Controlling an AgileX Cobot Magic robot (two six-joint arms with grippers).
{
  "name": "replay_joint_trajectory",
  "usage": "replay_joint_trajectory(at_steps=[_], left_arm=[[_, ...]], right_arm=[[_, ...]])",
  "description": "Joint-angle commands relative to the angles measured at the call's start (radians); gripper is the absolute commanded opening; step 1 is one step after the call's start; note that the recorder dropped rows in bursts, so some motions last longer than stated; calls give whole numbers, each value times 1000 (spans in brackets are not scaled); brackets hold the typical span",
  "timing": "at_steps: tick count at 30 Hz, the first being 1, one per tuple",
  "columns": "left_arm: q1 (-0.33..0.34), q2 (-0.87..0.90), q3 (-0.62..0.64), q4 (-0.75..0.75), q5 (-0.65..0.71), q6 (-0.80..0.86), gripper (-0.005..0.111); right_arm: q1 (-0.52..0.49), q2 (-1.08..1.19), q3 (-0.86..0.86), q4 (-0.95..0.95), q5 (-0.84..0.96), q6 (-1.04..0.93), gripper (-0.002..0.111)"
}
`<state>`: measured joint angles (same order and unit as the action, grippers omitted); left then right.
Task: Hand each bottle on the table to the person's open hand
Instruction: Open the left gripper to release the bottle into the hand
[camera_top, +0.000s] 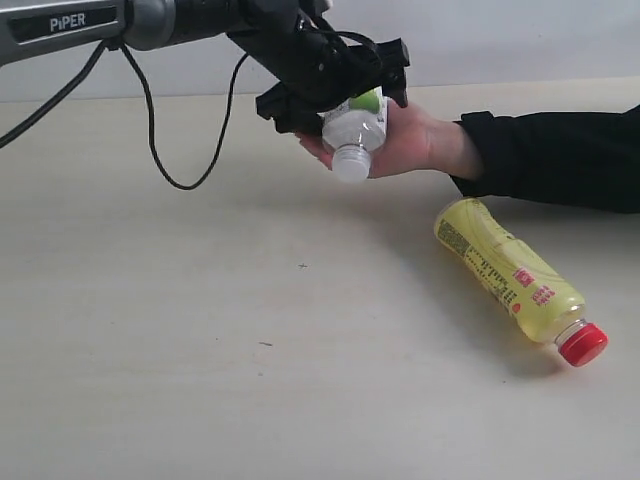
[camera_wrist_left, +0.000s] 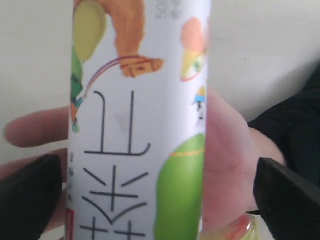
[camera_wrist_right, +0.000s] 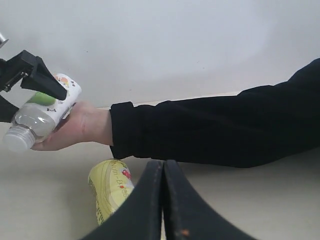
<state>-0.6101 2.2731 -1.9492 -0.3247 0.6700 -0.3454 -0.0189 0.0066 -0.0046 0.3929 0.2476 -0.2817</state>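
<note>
Your left gripper (camera_wrist_left: 159, 161) sits with its jaws parted around a small clear plastic bottle with a green-apple label (camera_top: 355, 130). One black finger (camera_wrist_left: 35, 192) is just beside the label; you cannot tell whether it touches. The other stands clear of the bottle, with bare palm showing in the gap. The bottle lies tilted between the jaws, its white cap (camera_top: 350, 165) pointing down and out past them. It rests in the person's open hand (camera_top: 405, 140), a bare light-skinned hand in a black sleeve (camera_top: 560, 155) that is cupped directly behind the jaws. Your right gripper (camera_wrist_right: 163, 200) has its jaws pressed together with nothing between them. Just beyond their tips lies a yellow plastic bottle with a red cap (camera_top: 505, 272) — on its side on the pale beige wood-grain table (camera_top: 200, 350), below the sleeve and well apart from the left jaws.
</note>
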Motion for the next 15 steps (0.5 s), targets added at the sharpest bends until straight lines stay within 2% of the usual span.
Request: replay_joint_trajectory(at_steps=[1, 8, 15], left_arm=[[23, -57, 3, 16, 16, 53, 105], [44, -129, 3, 127, 139, 76, 105], [18, -162, 3, 133, 346, 284, 105]], right_arm=[[-4, -7, 5, -1, -2, -4, 0], [-4, -7, 5, -1, -2, -3, 0], [-4, -7, 5, -1, -2, -4, 0]])
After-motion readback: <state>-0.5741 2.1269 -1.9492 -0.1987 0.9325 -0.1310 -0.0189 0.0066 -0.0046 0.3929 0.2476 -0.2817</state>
